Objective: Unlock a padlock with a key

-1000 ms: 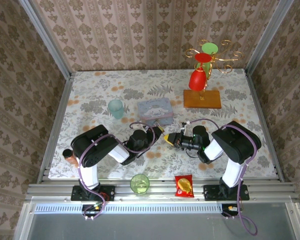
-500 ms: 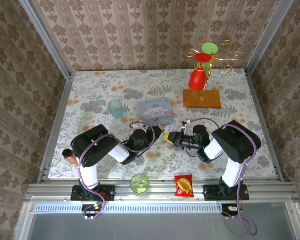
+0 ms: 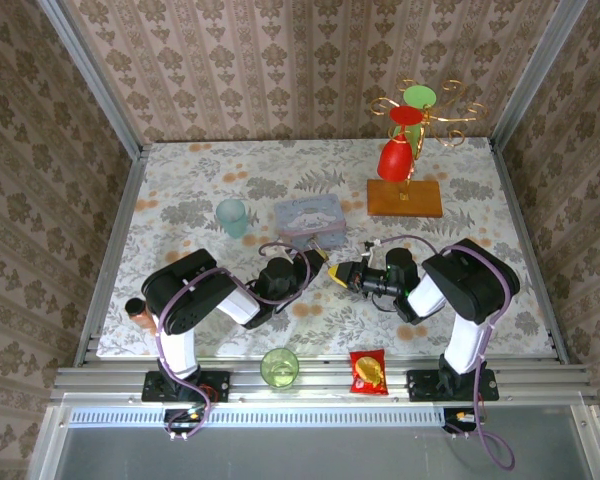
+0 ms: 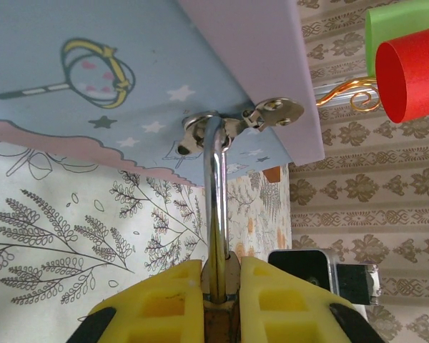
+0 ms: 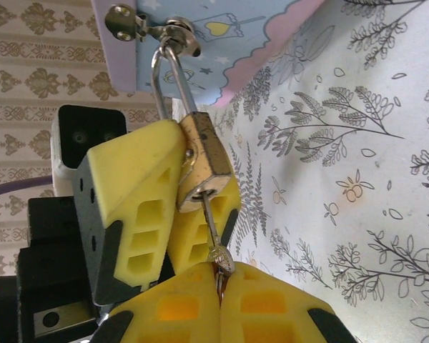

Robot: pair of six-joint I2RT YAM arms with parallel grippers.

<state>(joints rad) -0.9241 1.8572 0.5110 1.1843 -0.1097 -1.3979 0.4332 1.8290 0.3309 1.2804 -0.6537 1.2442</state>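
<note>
The brass padlock hangs by its silvery shackle from the latch of the pale blue tin. My left gripper is shut on the padlock body, and the shackle rises from between its yellow fingers to the latch. The thin silvery key sticks into the keyhole in the padlock's bottom. My right gripper is shut on the key's head. In the top view both grippers, left and right, meet just in front of the tin.
A teal cup stands left of the tin. A wooden stand with red and green cups is at the back right. A green cup and a red snack packet sit on the front rail.
The right gripper has crept slightly left toward the padlock with the key. The left arm and the padlock hold still.
</note>
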